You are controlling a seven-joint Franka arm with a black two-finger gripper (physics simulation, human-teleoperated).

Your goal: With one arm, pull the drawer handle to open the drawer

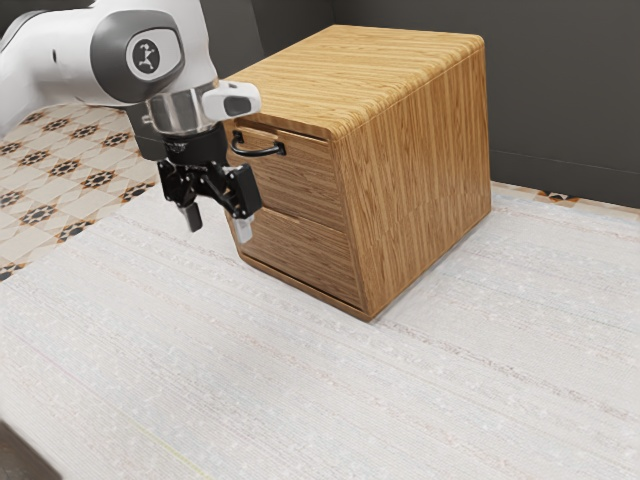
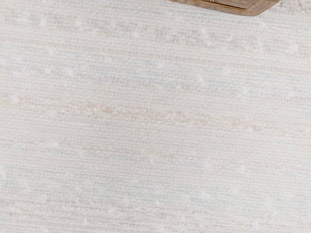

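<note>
Claw (image 1: 218, 226): open, empty, hanging just below the drawer handle (image 1: 258, 149); likely risk: closing here grips air, or a misjudged rise knocks the handle without hooking it.

Pale rug (image 1: 300, 400) — wooden cabinet (image 1: 400, 170) atop

The exterior camera sat raised at the arm's side and looked obliquely down on the cabinet (image 1: 400, 150) from mid distance, with the arm entering from ten o'clock. The wrist camera, on the hand above the end effector (image 1: 219, 226), faced down close to the pale rug (image 2: 146, 126). The cabinet's base (image 2: 228, 4) edged in at one o'clock. Both views shared that rug and base.
</note>
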